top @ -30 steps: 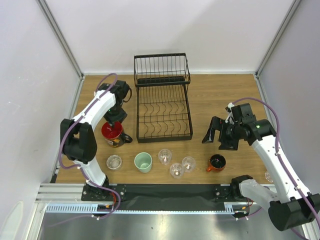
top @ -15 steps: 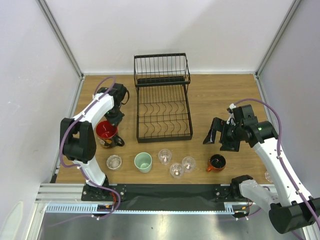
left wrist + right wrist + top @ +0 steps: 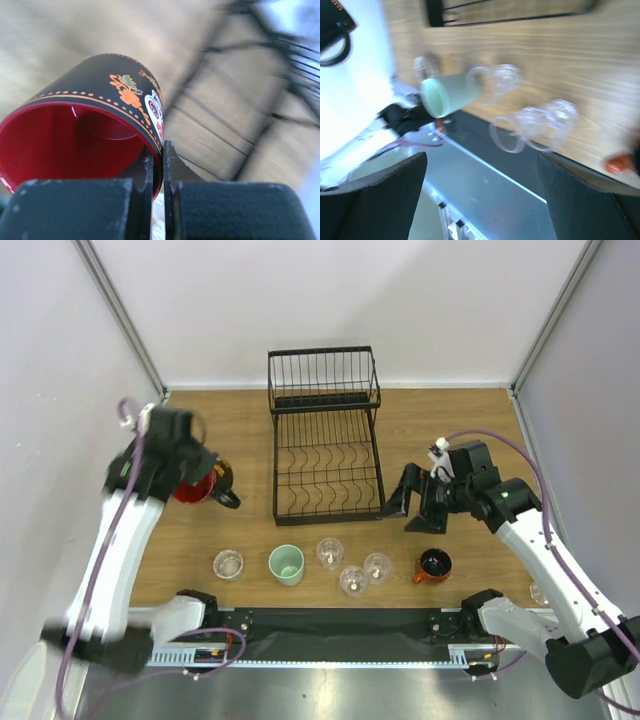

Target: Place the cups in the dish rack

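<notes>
By its rim alone, black floral mug (image 3: 107,85) is pinched in left jaws; pivot or slip in transit is risked; right jaws are spread, empty.

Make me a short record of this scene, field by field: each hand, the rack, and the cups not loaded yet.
left hand: shut on the rim of the black mug, left of the rack
right hand: open, empty, right of the rack
rack: no cups in it
not loaded: green cup, four glasses, orange mug, in a row in front of the rack
</notes>
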Tool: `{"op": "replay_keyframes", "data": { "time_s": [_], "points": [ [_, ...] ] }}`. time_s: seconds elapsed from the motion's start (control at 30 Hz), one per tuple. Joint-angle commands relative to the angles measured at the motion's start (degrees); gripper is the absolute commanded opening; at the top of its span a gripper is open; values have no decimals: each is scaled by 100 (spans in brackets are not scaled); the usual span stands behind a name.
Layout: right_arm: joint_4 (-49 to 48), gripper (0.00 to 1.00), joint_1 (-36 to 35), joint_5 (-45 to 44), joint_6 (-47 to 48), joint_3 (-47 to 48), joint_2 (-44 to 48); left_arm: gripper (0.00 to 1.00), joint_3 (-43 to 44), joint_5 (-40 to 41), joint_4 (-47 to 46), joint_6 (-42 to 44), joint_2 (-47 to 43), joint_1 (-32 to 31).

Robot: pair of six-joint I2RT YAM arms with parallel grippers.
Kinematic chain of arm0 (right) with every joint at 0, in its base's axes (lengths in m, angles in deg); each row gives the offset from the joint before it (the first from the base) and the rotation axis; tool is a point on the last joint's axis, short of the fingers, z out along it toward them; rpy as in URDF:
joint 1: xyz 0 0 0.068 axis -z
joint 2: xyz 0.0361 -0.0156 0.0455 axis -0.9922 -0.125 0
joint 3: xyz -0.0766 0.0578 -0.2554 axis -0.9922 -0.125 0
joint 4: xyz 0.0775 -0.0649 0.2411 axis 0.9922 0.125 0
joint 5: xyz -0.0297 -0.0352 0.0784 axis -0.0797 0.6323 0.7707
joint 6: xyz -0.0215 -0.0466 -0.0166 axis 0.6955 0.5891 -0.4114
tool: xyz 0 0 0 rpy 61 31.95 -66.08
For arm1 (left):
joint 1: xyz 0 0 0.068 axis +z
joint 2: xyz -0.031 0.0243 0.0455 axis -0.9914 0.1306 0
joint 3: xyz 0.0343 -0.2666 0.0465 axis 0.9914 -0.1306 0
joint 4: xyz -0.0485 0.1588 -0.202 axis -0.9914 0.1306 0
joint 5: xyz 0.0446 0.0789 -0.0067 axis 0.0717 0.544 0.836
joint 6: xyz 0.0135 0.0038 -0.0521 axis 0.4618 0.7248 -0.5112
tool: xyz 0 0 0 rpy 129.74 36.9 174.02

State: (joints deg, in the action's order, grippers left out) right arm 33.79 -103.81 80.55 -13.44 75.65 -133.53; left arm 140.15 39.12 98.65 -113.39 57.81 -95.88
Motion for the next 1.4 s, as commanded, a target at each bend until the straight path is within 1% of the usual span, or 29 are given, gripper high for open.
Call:
{"op": "replay_keyframes", "data": {
  "time_s": [0.0,0.03,0.07,0.1,0.13,0.17,0.2,0.23,0.27,0.3,0.33,0.43,0.5,0.63,0.77,0.83,0.9,1.1,1.23,1.37],
  "points": [
    [-1335,100,-596,518,-728,167,-32,0,-1052,-1480,-1395,351,-1352,-32],
    [-1755,100,-712,536,-1017,167,-67,0,-1362,-2241,-1773,272,-1939,-32],
    [-2003,100,-1026,597,-1150,158,-119,0,-1992,-2605,-2639,45,-2275,-32],
    [-2249,100,-1169,624,-1282,167,-172,0,-2285,-2904,-3048,-97,-2557,-32],
    [-2765,100,-1362,641,-1536,175,-216,0,-2567,-3229,-3426,-281,-3065,-32],
    [-3074,99,-1538,668,-1599,193,-260,0,-2813,-3563,-4152,-596,-3287,-41],
    [-3382,100,-2009,642,-1626,271,-347,0,-3225,-3688,-4446,-721,-3490,-50],
    [-3820,100,-2249,563,-1609,350,-374,0,-3385,-3777,-4788,-835,-3709,-50],
    [-3973,100,-2469,301,-1513,421,-436,1,-3509,-3873,-5044,-923,-3990,-59],
    [-4096,100,-2732,168,-1486,482,-480,0,-3606,-3909,-5308,-1002,-4088,-59],
    [-4289,100,-3074,71,-1442,596,-611,0,-3607,-3953,-5389,-1012,-4133,-67],
    [-4195,100,-3419,-88,-1398,799,-979,0,-3545,-4339,-5766,-1029,-4151,-68],
    [-4194,100,-3464,-27,-1433,914,-1104,1,-3528,-4436,-5925,-1161,-4160,-76],
    [-4667,100,-3561,-44,-1459,791,-1122,0,-3651,-4507,-6679,-1565,-4142,-111],
    [-4800,100,-3613,-228,-1468,755,-1192,0,-3457,-4463,-6734,-1601,-4072,-164],
    [-4800,100,-3666,-360,-1485,791,-1227,0,-3510,-4411,-6857,-1697,-4150,-182],
    [-4861,99,-3692,-571,-1538,756,-1192,0,-3737,-4402,-7190,-1951,-4203,-191],
    [-5125,92,-3728,-1028,-1723,615,-1174,0,-4318,-4261,-7727,-2471,-4493,-234],
    [-5722,89,-3745,-1055,-1907,501,-1305,0,-4354,-4252,-7604,-2489,-4599,-235],
    [-5828,84,-3763,-994,-1951,711,-1613,0,-4503,-4156,-7631,-2690,-4766,-243]
  ]
}}
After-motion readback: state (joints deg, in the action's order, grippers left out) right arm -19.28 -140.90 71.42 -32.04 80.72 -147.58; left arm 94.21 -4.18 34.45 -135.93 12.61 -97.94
